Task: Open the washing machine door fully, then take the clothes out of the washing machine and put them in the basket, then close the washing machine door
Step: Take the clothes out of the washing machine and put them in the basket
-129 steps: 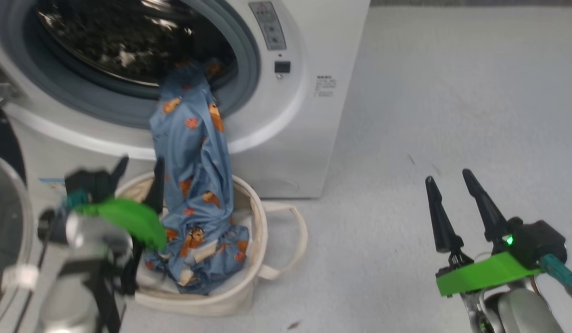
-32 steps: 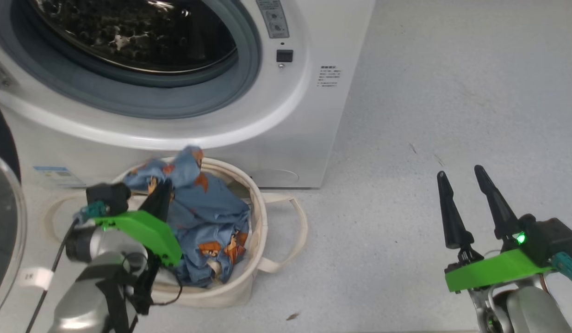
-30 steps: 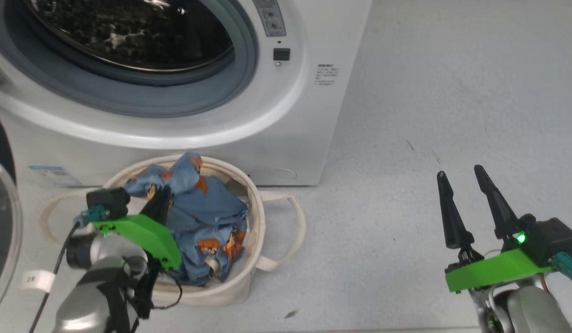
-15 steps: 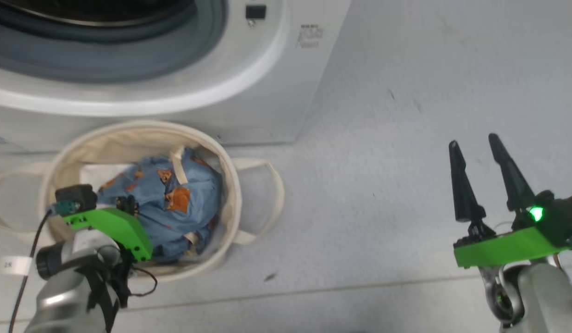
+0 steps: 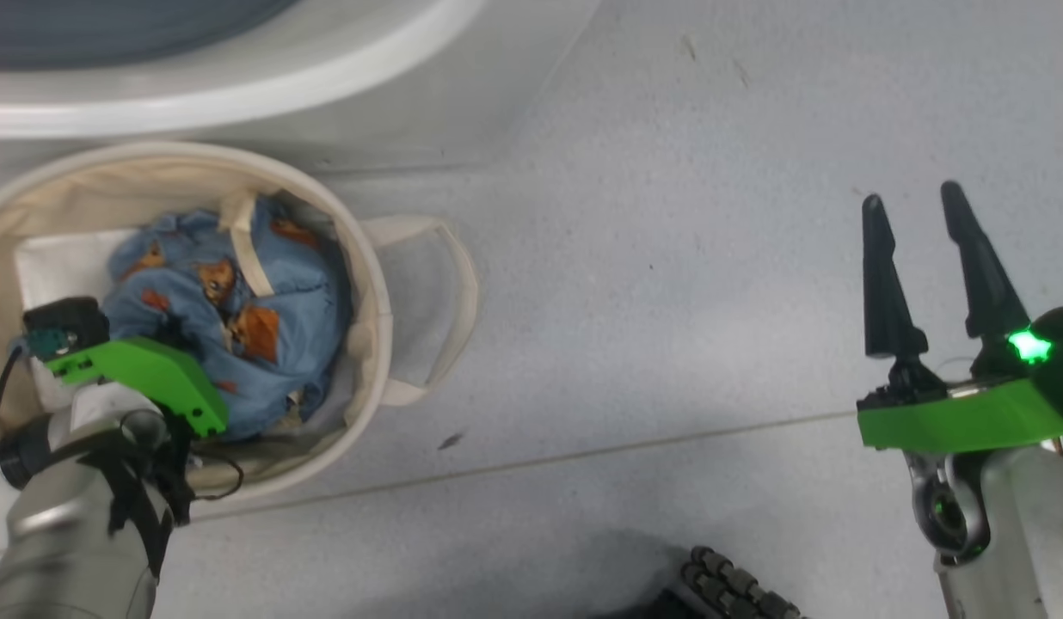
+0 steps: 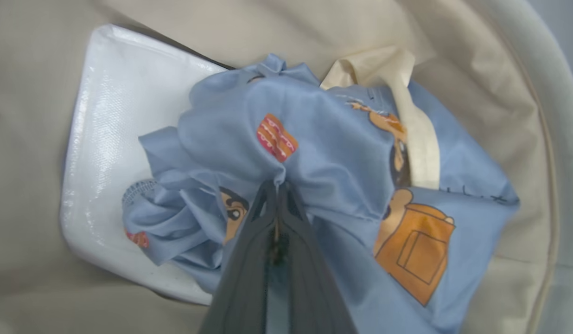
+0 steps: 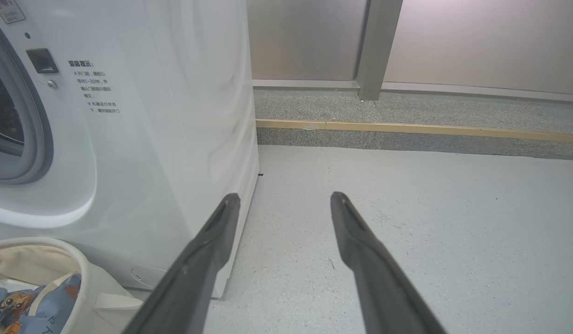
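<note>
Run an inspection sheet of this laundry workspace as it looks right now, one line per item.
Surface: pale grey speckled floor, one seam line across it.
Job's things: light-blue printed clothes bunched inside the cream canvas basket, which sits in front of the white washing machine.
Clutter: flat white sheet under the clothes; small dark scrap on the floor.
Pincers: left pincer shut on a fold of the clothes, inside the basket; right pincer open, empty, over bare floor.
Cables: black cable at the left wrist.
Surroundings: wall panels with a grey post; stone kerb along the wall.
</note>
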### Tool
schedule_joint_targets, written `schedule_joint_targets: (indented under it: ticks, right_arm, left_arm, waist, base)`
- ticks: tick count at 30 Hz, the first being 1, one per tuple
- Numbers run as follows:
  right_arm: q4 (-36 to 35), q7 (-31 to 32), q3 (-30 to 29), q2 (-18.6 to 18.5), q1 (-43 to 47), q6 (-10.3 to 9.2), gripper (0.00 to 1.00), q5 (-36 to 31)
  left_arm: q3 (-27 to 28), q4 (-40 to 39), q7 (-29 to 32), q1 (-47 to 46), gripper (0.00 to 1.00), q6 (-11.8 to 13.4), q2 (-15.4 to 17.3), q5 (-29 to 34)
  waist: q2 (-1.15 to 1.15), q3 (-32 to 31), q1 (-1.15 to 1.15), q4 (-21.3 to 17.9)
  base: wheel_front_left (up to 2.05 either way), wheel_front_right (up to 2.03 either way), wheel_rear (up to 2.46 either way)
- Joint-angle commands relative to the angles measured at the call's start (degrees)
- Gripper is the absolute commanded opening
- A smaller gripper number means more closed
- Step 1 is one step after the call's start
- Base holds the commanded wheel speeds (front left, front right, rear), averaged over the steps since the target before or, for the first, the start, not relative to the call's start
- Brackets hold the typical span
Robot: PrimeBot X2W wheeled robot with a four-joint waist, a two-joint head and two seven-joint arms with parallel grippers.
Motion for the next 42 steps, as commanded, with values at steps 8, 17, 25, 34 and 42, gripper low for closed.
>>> schedule_joint_targets:
  ticks: [8, 17, 25, 34, 42]
  right_arm:
    - [-2.03, -0.70, 0.65, -0.04, -0.65, 0.02, 1.00, 0.13]
    - [-0.64, -0.70, 1.82, -0.57, -0.39, 0.02, 1.00, -0.03]
    - [1.69, -0.70, 1.28, -1.01, 2.46, 0.02, 1.00, -0.25]
    - [4.23, -0.70, 2.42, -1.05, 5.83, 0.02, 1.00, -0.61]
    - [5.65, -0.70, 3.16, -0.92, 8.43, 0.02, 1.00, -0.97]
  left_arm:
    - [0.96, -0.30, -3.45, 0.09, 0.77, 1.15, 1.94, 0.19]
    - [-0.40, -0.27, -6.33, 1.58, 1.00, -0.23, 0.98, 1.00]
    - [-1.48, -2.85, -9.32, 3.73, 1.00, -3.48, 0.64, 2.89]
    - [7.28, -22.02, -9.40, 11.86, 1.00, -2.41, 2.74, 9.50]
    - [16.90, -34.76, -9.40, 20.78, 1.00, -0.90, 1.46, 14.29]
  waist:
    - [0.00, 0.10, 0.00, 0.66]
    - [0.00, -4.76, 0.00, 2.93]
    - [0.00, -12.70, 0.00, 6.46]
    - [0.00, -21.83, 0.00, 10.83]
    - [0.00, -29.00, 0.00, 13.30]
  base:
    - [0.00, 0.00, 0.00]
    - [0.00, 0.00, 0.00]
    - [0.00, 0.00, 0.00]
    - [0.00, 0.00, 0.00]
    - [0.00, 0.00, 0.00]
